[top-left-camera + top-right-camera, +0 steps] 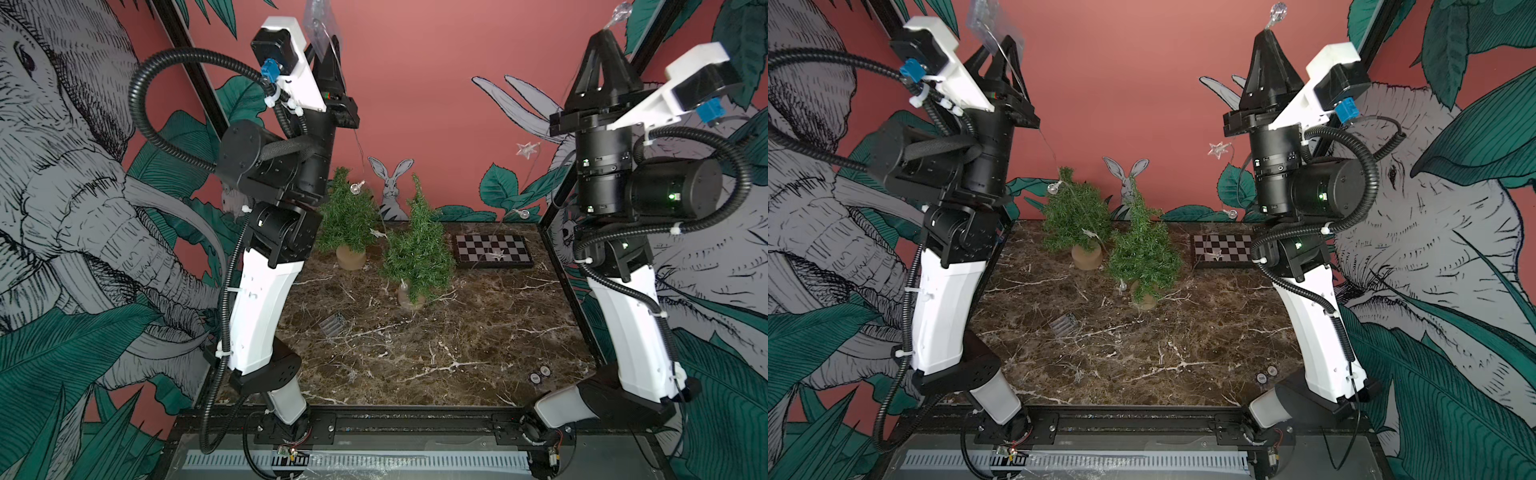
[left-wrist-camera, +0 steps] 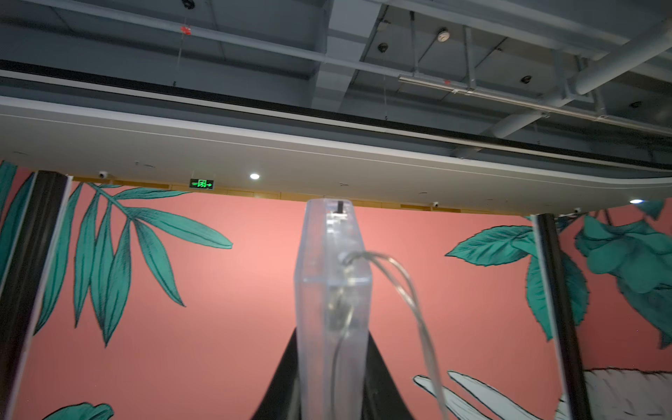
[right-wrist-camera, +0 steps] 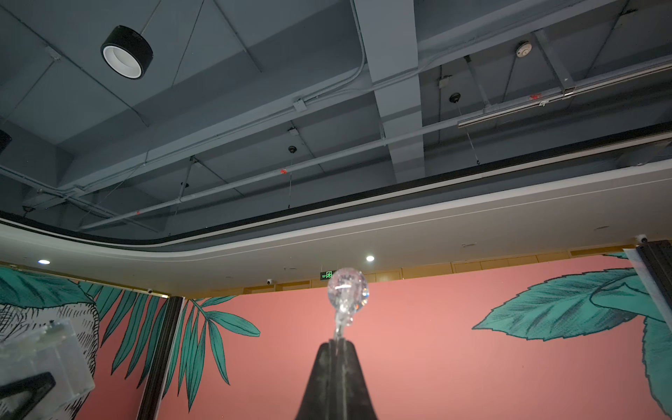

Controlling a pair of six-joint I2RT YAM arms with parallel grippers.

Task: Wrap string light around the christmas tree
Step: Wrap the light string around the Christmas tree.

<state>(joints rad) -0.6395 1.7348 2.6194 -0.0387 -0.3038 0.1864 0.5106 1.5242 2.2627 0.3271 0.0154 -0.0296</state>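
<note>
Both arms are raised high above the front tree, which is stood on its round base near the middle of the marble table. The left gripper is held well above and to the left of that tree. Its jaws are clamped on the flat sides of the clear battery box of the string light, whose thin wire is led out of the box and down. The right gripper is held equally high, above and to the right of the front tree. Its jaws are pressed fully together on the wire just under a round bulb, which is left standing clear above the fingertips. Between the two grips the strand is hung in a long slack run. It is draped over the rear tree, just behind and to the left of the front tree, where a small bulb is lodged near the top. A flat star is caught between the two trees, and a low bulb is seen at the front tree's base. To the right of the front tree the strand is passed over a chessboard, then lifted past a hanging star towards the right gripper. Whether the strand goes around the front tree cannot be told.
</note>
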